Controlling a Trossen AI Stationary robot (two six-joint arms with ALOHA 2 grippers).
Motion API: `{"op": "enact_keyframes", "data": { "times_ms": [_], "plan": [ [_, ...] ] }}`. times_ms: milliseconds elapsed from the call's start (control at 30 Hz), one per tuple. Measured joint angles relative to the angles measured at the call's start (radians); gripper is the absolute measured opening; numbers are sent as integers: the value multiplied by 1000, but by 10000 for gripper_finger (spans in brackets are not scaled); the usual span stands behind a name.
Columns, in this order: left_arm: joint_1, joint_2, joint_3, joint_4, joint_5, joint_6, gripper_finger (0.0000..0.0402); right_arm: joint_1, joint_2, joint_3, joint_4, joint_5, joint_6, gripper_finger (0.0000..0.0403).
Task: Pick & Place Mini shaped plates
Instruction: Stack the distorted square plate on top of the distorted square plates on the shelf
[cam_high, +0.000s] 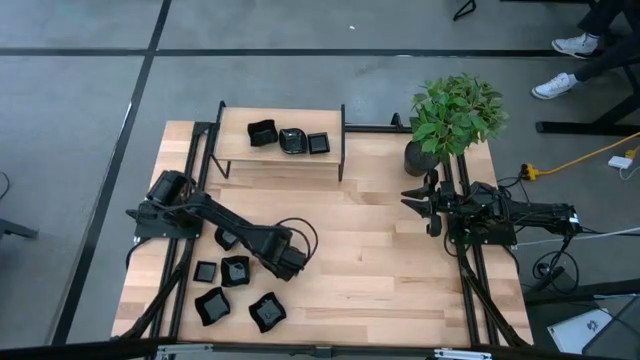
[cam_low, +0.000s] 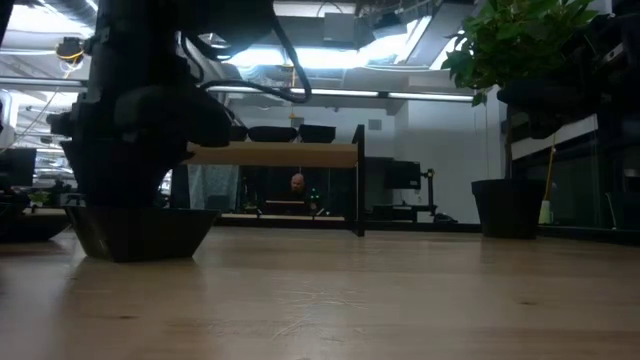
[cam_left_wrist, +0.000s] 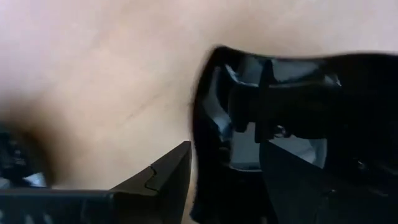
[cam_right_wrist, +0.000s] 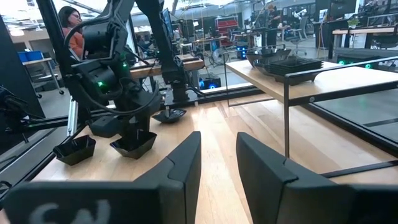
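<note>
Several glossy black mini shaped plates lie near the table's front left, among them one and another. Three more sit on a raised wooden shelf at the back. My left gripper points down, open, over one plate that rests flat on the table. One finger stands inside the dish, the other outside its rim. In the high view the gripper hides this plate. My right gripper waits open and level at the table's right side, holding nothing. My left gripper straddles the plate's rim from above, one finger inside the dish and one outside. The jaws stand apart, and I cannot tell whether either finger touches the rim. The plate sits flat on the table.
A potted plant stands at the back right, close to my right arm. The shelf's black frame legs rise from the table. Bare wood lies between the plates and the right arm. People show in the room beyond.
</note>
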Motion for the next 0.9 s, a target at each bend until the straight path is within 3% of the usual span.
{"op": "enact_keyframes", "data": {
  "times_ms": [267, 667, 900],
  "plan": [
    [14, -11, -2, 14, 28, 1, 168, 0, 0, 0, 0, 0, 2, 103],
    [42, -31, -1, 22, 20, -2, 17, 0, 0, 0, 0, 0, 2, 103],
    [53, -31, 0, 62, 28, -12, 5, 0, 0, 0, 0, 0, 2, 103]
  ]
}}
